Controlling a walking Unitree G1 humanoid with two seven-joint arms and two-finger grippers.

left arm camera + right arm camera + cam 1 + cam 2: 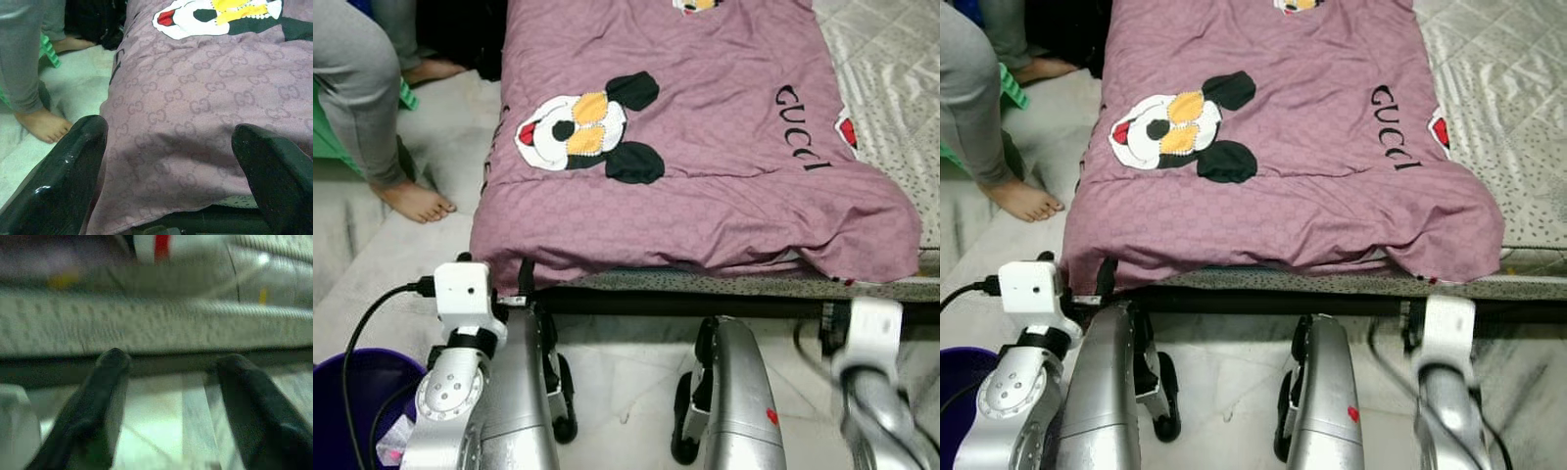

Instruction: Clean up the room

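Observation:
A mauve blanket point(705, 147) with a cartoon mouse patch point(587, 127) and black lettering lies spread over a bed, its near edge hanging over the front. My left gripper point(168, 132) is open, fingers wide apart, just short of the blanket's point(205, 107) near left corner and holding nothing. My left arm point(460, 323) is low at the bed's front left. My right gripper point(172, 357) is open and empty, level with the mattress edge point(156, 323) at the front right; that view is blurred. My right arm point(867, 338) is below the blanket's right corner.
A grey dotted sheet point(891, 78) covers the mattress to the blanket's right. The dark bed frame point(705, 302) runs across in front of me. A person's bare foot point(411, 201) and grey trouser leg stand on the floor at left. A purple bucket point(357, 392) sits at lower left.

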